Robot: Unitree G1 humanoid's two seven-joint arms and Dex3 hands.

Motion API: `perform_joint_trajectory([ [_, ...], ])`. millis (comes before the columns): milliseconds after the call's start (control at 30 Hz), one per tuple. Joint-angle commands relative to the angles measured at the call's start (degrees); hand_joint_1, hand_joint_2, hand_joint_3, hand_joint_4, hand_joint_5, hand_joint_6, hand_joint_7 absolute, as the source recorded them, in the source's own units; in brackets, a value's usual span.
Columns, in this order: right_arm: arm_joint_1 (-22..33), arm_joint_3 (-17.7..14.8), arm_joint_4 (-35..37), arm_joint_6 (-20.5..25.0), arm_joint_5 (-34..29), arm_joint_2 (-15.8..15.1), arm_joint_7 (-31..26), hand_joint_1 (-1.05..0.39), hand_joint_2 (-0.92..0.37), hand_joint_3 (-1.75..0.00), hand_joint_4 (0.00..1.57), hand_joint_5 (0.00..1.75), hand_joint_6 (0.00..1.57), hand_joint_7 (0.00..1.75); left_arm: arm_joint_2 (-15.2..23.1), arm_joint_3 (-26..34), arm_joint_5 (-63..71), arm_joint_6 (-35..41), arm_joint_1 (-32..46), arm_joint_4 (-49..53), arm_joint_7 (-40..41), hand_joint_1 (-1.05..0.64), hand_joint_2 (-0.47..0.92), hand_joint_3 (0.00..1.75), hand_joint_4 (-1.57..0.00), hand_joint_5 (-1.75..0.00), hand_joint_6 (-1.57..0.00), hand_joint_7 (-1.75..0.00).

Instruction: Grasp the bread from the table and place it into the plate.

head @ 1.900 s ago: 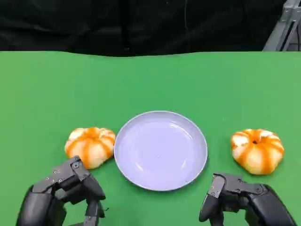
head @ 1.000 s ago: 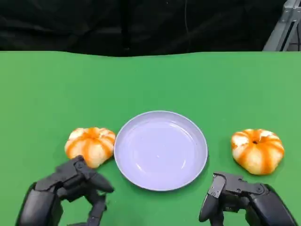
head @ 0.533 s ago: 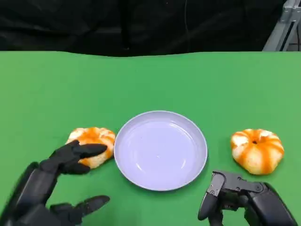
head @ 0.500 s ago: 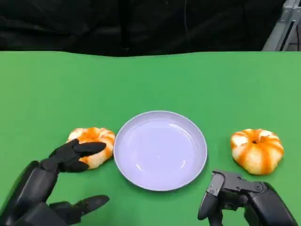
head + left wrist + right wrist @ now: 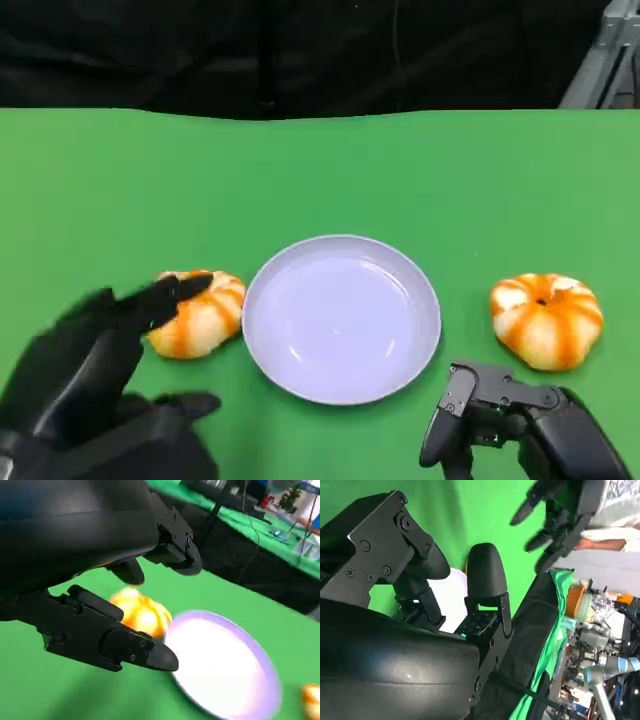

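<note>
Bread: the left bun (image 5: 193,313) sits on the table (image 5: 320,170) just left of the plate (image 5: 341,318), nearly touching its rim; a second bun (image 5: 546,319) lies well to the right of the plate. Left hand (image 5: 95,385) was curled low at the near left edge about two seconds back; since then it has lowered slightly, spread its fingers and pushed forward, so its fingertips (image 5: 180,288) now overlap the near-left side of the left bun. Hand is apart, holding nothing; contact can't be confirmed from the head view, and the left wrist view shows the bun between thumb and fingers with a gap. Right hand (image 5: 510,425) hasn't moved, fingers curled in on nothing. Reads as pre-grasp: closing on the bun comes next, plate empty.
</note>
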Motion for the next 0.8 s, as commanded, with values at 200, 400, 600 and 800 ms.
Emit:
perform_joint_trajectory([
  [200,0.31,-0.07,-0.51,0.68,0.29,-0.15,-0.31,0.11,-0.29,-1.5,0.9,1.65,0.77,1.46,0.5,-1.98,5.81,2.78,-2.29,-0.32,-2.05,-0.65,0.92,0.19,0.0,-0.66,-0.25,-0.09],
  [400,0.75,0.64,-0.9,0.96,-0.06,0.08,-0.75,0.1,-0.29,-1.5,0.89,1.66,0.77,1.45,1.56,-7.9,18.12,5.45,-10.9,8.47,-3.08,-0.59,0.92,0.13,0.0,-0.56,-0.23,-0.06],
  [600,1.1,1.06,-1.4,0.86,-0.31,0.05,-1.12,0.09,-0.28,-1.5,0.9,1.66,0.77,1.45,1.09,-11.94,25.43,7.23,-15.56,13.73,-5.02,-0.61,0.92,0.12,0.0,-0.46,-0.22,-0.05],
  [800,1.25,1.14,-1.47,0.77,-0.09,-0.02,-1.11,0.1,-0.29,-1.5,0.89,1.68,0.76,1.45,0.38,-12.98,26.77,7.44,-16.98,16.02,-4.48,-0.6,0.92,0.11,0.0,-0.46,-0.24,-0.06],
])
